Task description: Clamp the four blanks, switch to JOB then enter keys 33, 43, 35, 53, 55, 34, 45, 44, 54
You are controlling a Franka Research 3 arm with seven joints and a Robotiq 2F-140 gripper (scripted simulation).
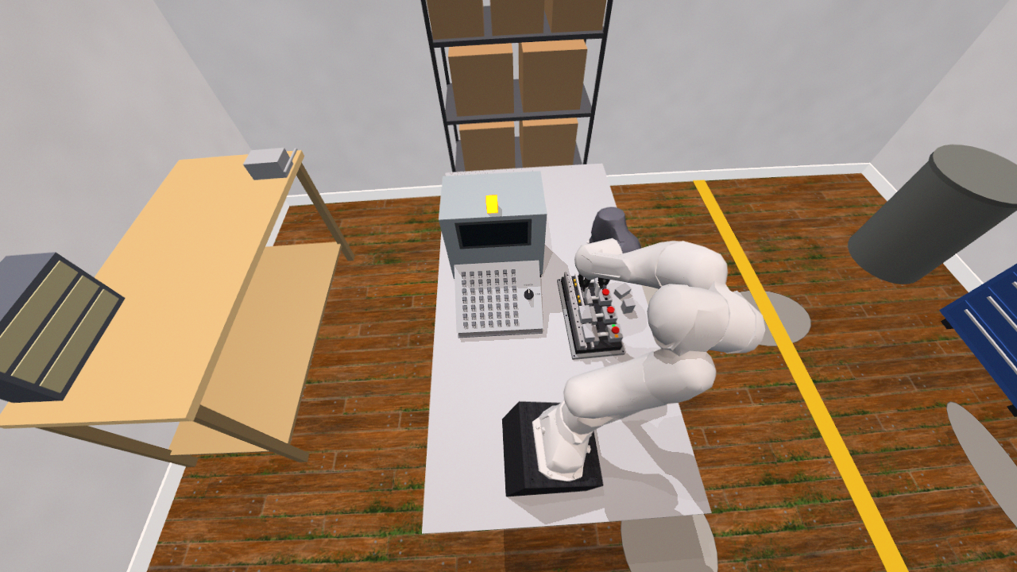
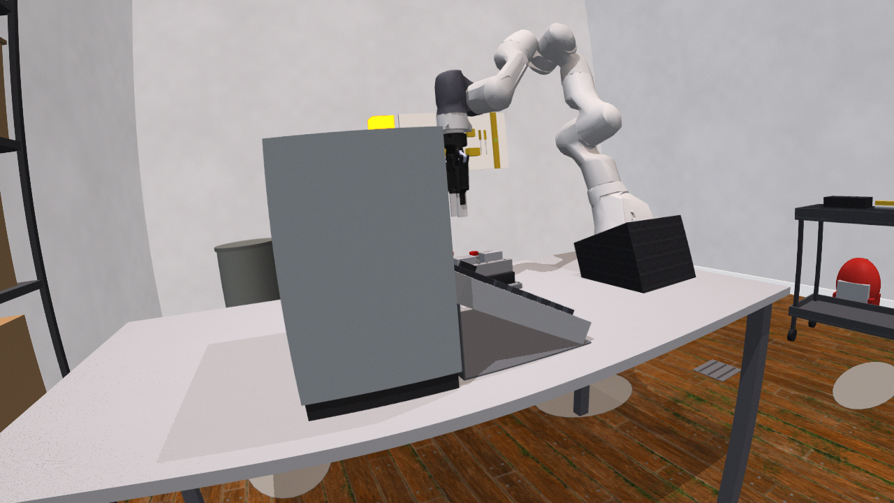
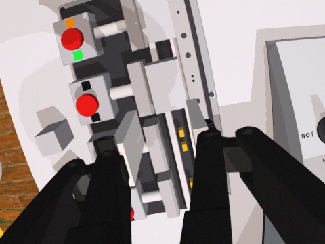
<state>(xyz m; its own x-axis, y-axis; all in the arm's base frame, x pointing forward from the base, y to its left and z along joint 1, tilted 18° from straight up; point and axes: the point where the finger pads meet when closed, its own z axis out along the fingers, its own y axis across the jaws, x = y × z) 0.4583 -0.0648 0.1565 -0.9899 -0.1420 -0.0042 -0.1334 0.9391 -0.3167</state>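
Observation:
My gripper (image 3: 164, 121) (image 2: 459, 211) is part open and empty, above the vise fixture (image 1: 598, 350). In the wrist view, the top station holds a blank (image 3: 156, 20); its valve (image 3: 72, 38) has amber and green lit. The second station has a blank (image 3: 166, 86) on its rails beside the jaw; its valve (image 3: 87, 104) has both lenses dark. The two lower stations show no blank; my fingers partly hide them. Two loose blanks (image 1: 623, 291) (image 1: 628, 305) lie beside the fixture; one loose blank (image 3: 54, 137) shows clearly in the wrist view. The amber lamp (image 1: 492, 204) (image 2: 381, 121) is lit.
The key panel (image 1: 497, 330) stands left of the fixture, in front of the cabinet (image 1: 462, 241) (image 2: 369, 263). The selector (image 1: 528, 293) is at the panel's right; its pointer looks turned up, away from JOB. The black arm base (image 1: 522, 455) is nearer the camera.

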